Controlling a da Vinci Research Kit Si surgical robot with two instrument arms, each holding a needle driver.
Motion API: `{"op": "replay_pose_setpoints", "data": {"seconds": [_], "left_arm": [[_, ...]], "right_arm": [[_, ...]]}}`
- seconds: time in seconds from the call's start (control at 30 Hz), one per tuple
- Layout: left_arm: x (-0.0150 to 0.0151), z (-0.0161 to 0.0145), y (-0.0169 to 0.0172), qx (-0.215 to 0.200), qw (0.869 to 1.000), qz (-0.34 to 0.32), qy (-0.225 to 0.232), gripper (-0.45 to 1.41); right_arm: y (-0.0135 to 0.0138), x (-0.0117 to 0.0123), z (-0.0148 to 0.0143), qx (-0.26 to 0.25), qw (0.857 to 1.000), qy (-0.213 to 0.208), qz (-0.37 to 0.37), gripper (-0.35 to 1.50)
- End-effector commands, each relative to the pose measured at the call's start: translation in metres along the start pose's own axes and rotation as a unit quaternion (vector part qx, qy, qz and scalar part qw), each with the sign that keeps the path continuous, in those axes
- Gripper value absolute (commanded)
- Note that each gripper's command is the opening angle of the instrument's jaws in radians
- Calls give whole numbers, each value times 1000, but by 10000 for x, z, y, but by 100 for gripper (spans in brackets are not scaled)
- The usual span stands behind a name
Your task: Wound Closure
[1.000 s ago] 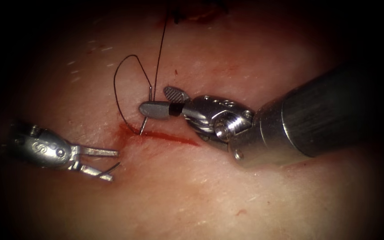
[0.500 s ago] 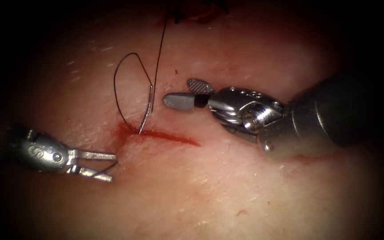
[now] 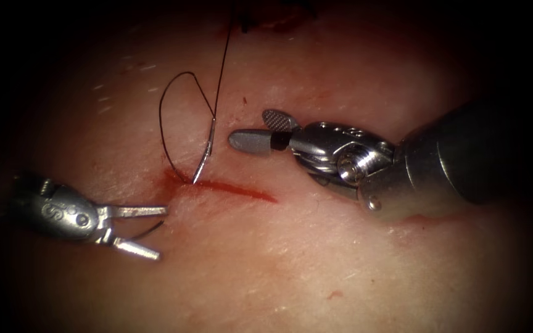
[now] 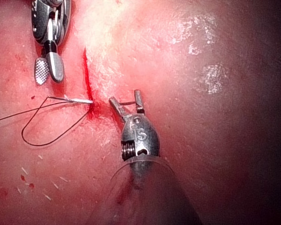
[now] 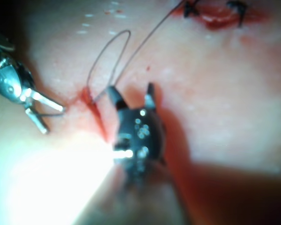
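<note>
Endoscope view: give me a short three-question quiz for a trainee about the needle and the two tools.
1. True or false: the right tool holds the needle.
2. Where does the needle enter the tissue? A: at the left end of the cut. B: at the cut's right end. C: nowhere, it lies loose on top.
3. Fill in: the left tool has its jaws ____ around the needle's tip.

Key: 1 false, its jaws are open and hold nothing; 2 A; 3 open.

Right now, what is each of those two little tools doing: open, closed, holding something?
Left tool: jaws open, straddling the needle tip, not gripping.
Right tool: jaws open, holding nothing.
The needle stands in the tissue at the cut.
</note>
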Motion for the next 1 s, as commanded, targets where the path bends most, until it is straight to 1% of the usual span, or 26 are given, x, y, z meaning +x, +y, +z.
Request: {"op": "replay_pose_setpoints", "data": {"seconds": [0.03,0.1,0.13,0.2,0.23,0.3,0.33,0.37,0.47,0.53,0.63,0.73,0.83,0.93,1.0], "left_arm": [[0,13,11,0,1000,1,2,44],[-1,12,7,0,1000,7,2,22],[-3,11,2,0,1000,7,2,15],[-5,11,-3,0,1000,7,1,12],[-7,10,-4,0,1000,8,1,2],[-10,11,-5,-1,1000,9,1,-12],[-11,11,-5,-1,1000,10,1,-25],[-12,11,-5,-2,1000,10,1,-45],[-12,11,-2,-4,1000,10,4,-45],[-9,10,2,-11,1000,-5,5,-45],[0,7,10,-33,999,-31,2,-45],[14,0,19,-68,996,-58,7,-45],[32,-13,29,-118,990,-82,-4,-45],[52,-30,35,-154,983,-99,-10,-45],[64,-42,37,-170,979,-108,-9,-45]], "right_arm": [[-10,-12,3,2,1000,-1,2,149],[-11,-12,4,1,1000,-1,2,149],[-13,-12,4,2,1000,-2,2,149],[-14,-13,5,3,1000,-2,3,149],[-15,-13,5,3,1000,-2,3,149],[-15,-13,5,3,1000,-2,3,149],[-15,-13,5,3,1000,-2,3,149],[-15,-13,5,3,1000,-2,0,149],[-15,-13,5,3,1000,-2,0,149],[-15,-13,5,3,1000,-3,0,147],[-16,-13,4,5,1000,-3,0,147],[-17,-13,4,6,1000,-4,0,147],[-17,-13,4,9,1000,-6,0,147],[-18,-13,3,12,1000,-7,0,147],[-18,-13,3,12,1000,-7,0,147]]}}
